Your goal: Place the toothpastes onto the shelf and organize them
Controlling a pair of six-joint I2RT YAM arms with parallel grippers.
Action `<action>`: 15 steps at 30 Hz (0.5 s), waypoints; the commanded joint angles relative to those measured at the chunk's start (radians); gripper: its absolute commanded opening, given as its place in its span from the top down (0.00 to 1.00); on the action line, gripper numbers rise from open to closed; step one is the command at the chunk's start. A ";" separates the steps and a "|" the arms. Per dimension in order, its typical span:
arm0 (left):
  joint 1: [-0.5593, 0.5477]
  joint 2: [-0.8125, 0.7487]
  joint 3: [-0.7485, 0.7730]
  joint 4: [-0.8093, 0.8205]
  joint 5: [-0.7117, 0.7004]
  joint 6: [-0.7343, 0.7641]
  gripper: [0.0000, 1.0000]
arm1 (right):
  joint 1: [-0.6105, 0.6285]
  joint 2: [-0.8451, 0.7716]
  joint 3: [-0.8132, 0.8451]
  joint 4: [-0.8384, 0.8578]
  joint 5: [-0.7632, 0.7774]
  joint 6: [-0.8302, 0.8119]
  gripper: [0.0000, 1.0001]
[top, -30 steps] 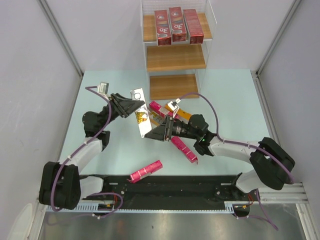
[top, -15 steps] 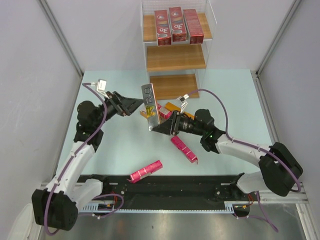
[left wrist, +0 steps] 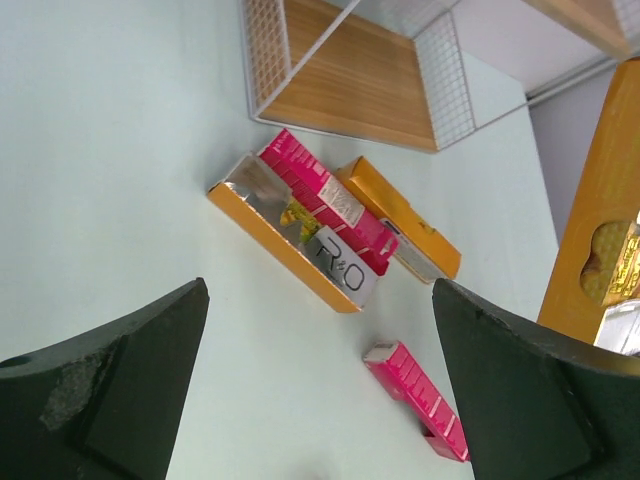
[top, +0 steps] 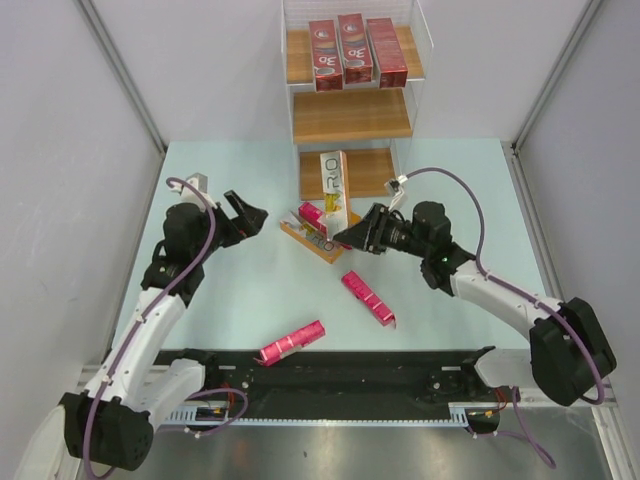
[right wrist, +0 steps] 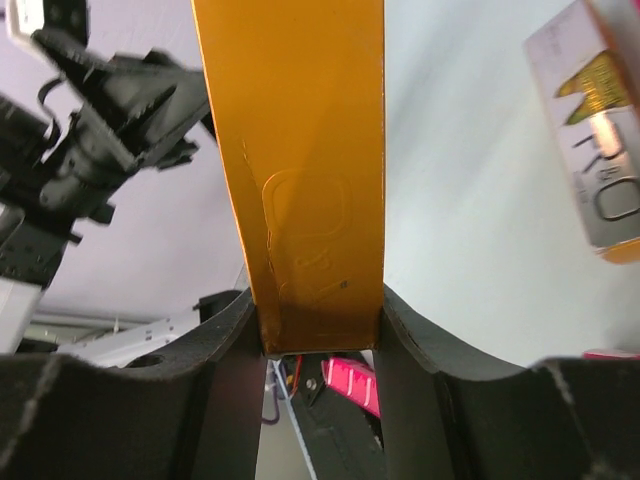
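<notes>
Right gripper (top: pixel 350 233) is clamped on the lower end of an orange-and-silver carton (top: pixel 332 183), upright just before the shelf's (top: pixel 350 118) bottom board; light, stiff but crushable cardboard, I judge, slick-faced, best pinched across its narrow sides near an end. Left gripper (top: pixel 247 214) hangs spread wide, empty. Three dark red cartons (top: pixel 350 48) stand on the top tier; the lower two hold nothing.

table (top: pixel 240 290): pale green | on it: shelf (top: pixel 350 115), orange cartons (top: pixel 318 240), pink cartons (top: pixel 291 341)
</notes>
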 commanded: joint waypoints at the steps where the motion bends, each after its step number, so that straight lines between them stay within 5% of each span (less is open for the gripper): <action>1: -0.025 -0.011 0.050 -0.052 -0.092 0.041 0.00 | -0.062 0.028 0.113 -0.024 -0.053 -0.030 0.87; 15: -0.169 0.115 0.124 0.015 -0.070 0.044 0.00 | -0.151 0.281 0.386 0.083 -0.154 0.117 0.87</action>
